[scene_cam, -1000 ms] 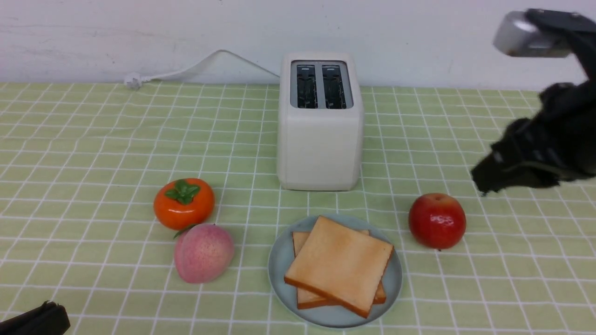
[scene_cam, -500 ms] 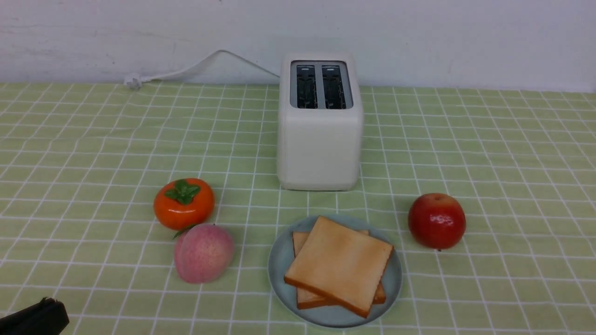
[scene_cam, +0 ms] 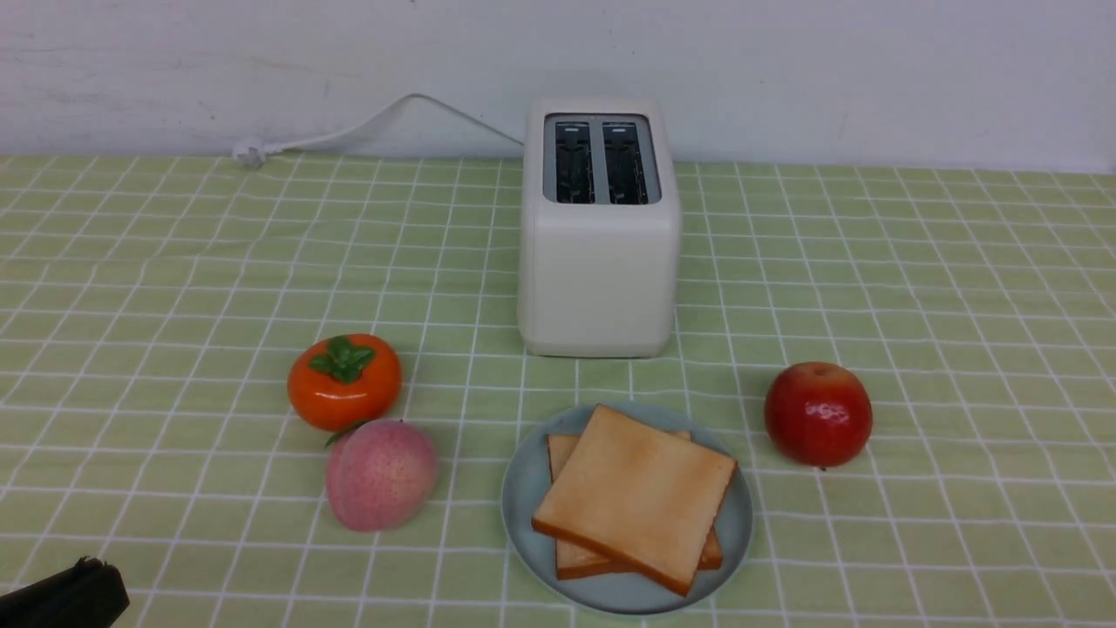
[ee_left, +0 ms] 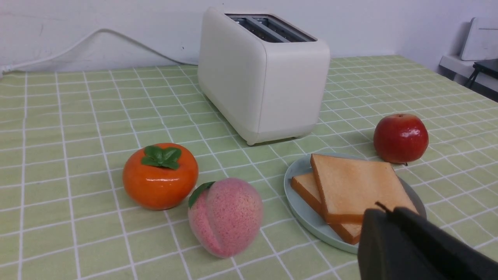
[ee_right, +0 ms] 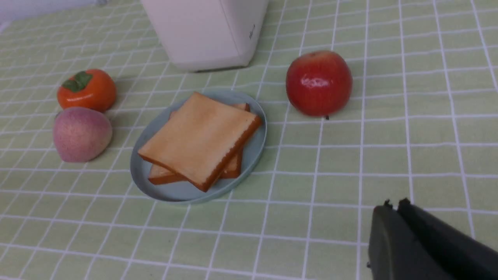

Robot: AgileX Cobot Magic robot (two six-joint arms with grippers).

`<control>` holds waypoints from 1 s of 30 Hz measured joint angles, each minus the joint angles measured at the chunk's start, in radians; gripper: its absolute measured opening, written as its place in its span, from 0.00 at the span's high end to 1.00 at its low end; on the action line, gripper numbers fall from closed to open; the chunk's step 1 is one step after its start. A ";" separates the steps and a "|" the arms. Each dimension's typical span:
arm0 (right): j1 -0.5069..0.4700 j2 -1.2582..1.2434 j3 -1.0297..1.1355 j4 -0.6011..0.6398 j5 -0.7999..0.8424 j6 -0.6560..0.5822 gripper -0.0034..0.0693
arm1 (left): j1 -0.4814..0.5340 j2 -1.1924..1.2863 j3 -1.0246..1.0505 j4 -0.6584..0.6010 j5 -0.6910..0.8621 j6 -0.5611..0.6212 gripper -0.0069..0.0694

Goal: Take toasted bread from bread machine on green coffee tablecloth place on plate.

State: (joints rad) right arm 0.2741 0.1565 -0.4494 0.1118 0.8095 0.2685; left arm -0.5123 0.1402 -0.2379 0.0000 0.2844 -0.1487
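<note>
The green tablecloth [scene_cam: 218, 523] spreads over the worktop beneath a two-slot toaster [scene_cam: 600, 279], its slots showing no bread. In front of it sits the plate [scene_cam: 534, 548], carrying both pieces of toast: the upper slice [scene_cam: 636, 497] lies askew across the lower slice [scene_cam: 580, 559], corners jutting past it, the pair within the rim as seen from the front. The job looks complete, and the step in hand appears to be holding both arms clear.

Doing that well means leaving the stack alone; straightening the top slice would risk sliding it off its partner for no gain. The left claw [ee_left: 389, 212], closed with nothing in its grip, is best kept away from the peach [scene_cam: 382, 475] and the persimmon [scene_cam: 345, 382], which could roll if brushed. The right claw [ee_right: 396, 206], its fingers together and empty, does best to stay off the plate's rim and the apple [scene_cam: 818, 414]. Any further withdrawal calls for a slow, raised path, never a sweep low across the cloth.
</note>
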 joint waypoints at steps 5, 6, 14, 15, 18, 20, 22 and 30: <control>0.000 -0.001 0.020 -0.014 0.010 0.000 0.92 | 0.000 0.000 0.000 0.000 0.000 0.000 0.89; -0.004 -0.006 0.024 -0.018 0.010 0.000 0.92 | 0.000 0.000 0.000 0.000 0.000 0.000 0.89; -0.213 -0.072 0.198 0.067 -0.213 -0.268 0.98 | 0.000 0.000 0.000 0.000 0.000 0.000 0.88; -0.231 -0.084 0.231 0.085 -0.248 -0.314 0.98 | 0.000 0.000 0.000 0.000 0.000 0.000 0.88; -0.269 -0.157 0.395 0.174 -0.371 -0.444 0.98 | 0.000 0.000 0.000 0.000 -0.001 0.000 0.88; -0.273 -0.166 0.451 0.188 -0.415 -0.457 0.98 | 0.000 0.000 0.000 0.000 -0.002 0.000 0.87; -0.273 -0.166 0.465 0.184 -0.414 -0.464 0.98 | 0.000 0.000 0.000 0.000 -0.001 0.000 0.87; -0.273 -0.167 0.465 0.169 -0.404 -0.465 0.98 | 0.000 0.000 0.000 0.000 -0.002 0.000 0.86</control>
State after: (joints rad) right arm 0.0011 -0.0107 0.0160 0.2807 0.4054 -0.1968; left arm -0.5123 0.1402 -0.2379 0.0000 0.2825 -0.1487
